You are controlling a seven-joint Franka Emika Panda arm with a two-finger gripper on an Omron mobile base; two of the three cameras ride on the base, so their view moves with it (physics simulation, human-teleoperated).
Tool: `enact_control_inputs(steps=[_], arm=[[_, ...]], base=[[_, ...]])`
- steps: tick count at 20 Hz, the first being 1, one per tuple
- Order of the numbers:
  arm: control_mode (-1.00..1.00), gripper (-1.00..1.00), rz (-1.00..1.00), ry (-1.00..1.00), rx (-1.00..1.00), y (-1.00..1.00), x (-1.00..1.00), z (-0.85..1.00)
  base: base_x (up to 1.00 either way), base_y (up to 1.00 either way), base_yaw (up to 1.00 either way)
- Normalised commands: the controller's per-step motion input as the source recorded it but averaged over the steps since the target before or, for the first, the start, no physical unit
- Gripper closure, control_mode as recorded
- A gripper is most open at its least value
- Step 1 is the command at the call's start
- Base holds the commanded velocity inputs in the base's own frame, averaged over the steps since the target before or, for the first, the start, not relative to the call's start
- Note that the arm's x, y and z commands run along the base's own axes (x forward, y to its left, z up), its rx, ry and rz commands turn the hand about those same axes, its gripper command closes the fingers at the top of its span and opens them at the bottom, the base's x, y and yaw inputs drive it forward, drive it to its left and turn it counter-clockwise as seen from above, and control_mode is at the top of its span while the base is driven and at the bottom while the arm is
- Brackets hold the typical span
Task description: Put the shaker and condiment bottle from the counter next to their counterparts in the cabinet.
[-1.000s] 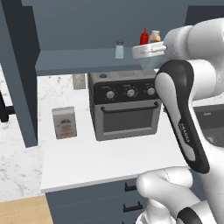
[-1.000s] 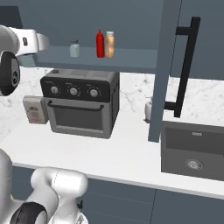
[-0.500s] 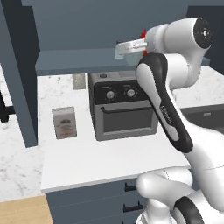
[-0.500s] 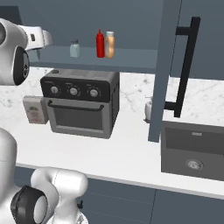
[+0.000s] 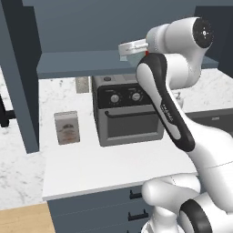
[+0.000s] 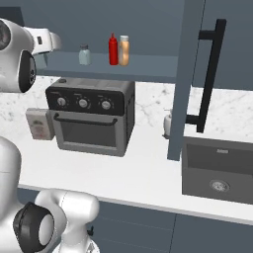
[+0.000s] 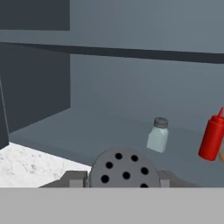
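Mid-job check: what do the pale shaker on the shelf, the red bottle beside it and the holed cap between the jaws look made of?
Pale greenish shaker: translucent body, glass or clear plastic; matte grey cap. Bright red squeeze bottle: opaque plastic with a soft sheen, likely. Round grey holed shaker cap between the jaws: flat matte grey, metal or plastic, cannot tell which.

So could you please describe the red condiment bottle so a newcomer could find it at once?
Look at the dark blue-grey cabinet shelf above the toaster oven. Three containers stand there: a pale shaker, then the condiment bottle beside an orange bottle. It alone is bright red with a pointed nozzle.
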Motion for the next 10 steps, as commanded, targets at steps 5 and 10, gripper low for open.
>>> enact_control_inputs(steps=[5, 10], arm=[[-1.00, 1.00, 0.00, 0.00, -0.06, 0.07, 0.00, -0.06], [-1.00, 1.00, 0.00, -0.05, -0.05, 0.00, 0.02, -0.01]], base=[[0.00, 0.00, 0.00], [0.00, 0.00, 0.00]])
